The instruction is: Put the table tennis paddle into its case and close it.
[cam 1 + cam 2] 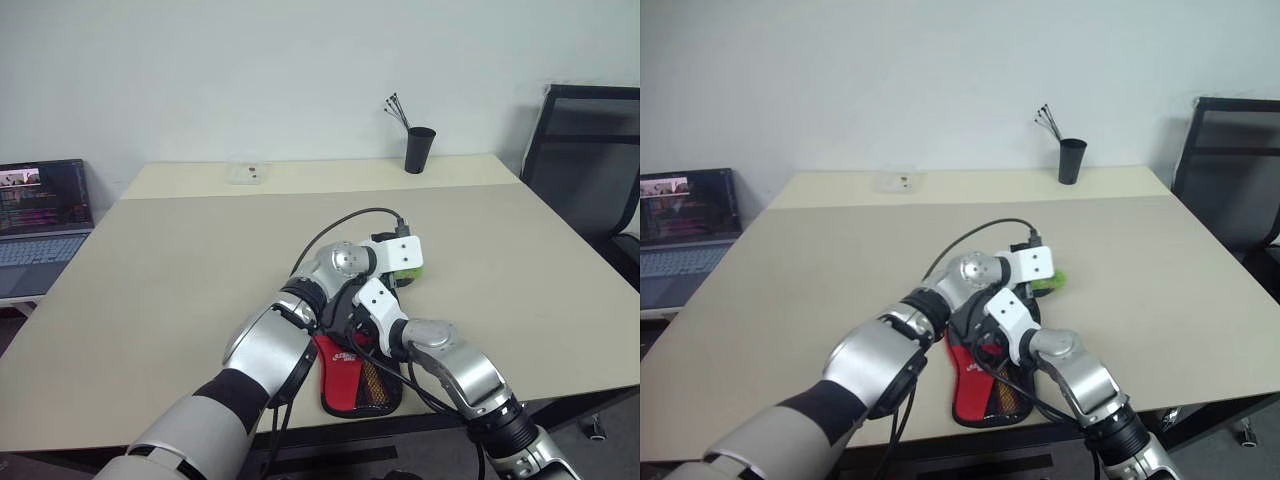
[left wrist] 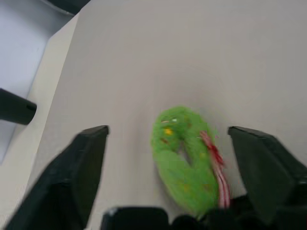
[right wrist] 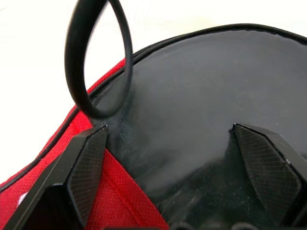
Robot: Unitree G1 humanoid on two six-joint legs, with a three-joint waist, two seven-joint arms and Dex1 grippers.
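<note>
Lying under right claw [image 3: 168, 143]: paddle [image 3: 201, 110] case

Case logo: I see white marks on the red part of the case [image 1: 352, 378], too small to read.
Laptop screen [image 1: 42, 195]: text unreadable.

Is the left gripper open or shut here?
Open: the left gripper has its fingers spread wide, empty, either side of the green fuzzy thing.

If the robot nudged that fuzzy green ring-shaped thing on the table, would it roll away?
Probably not: the fuzzy green ring lies flat on the beige table, so it should slide. It looks soft and light, likely squashing when pinched.
</note>
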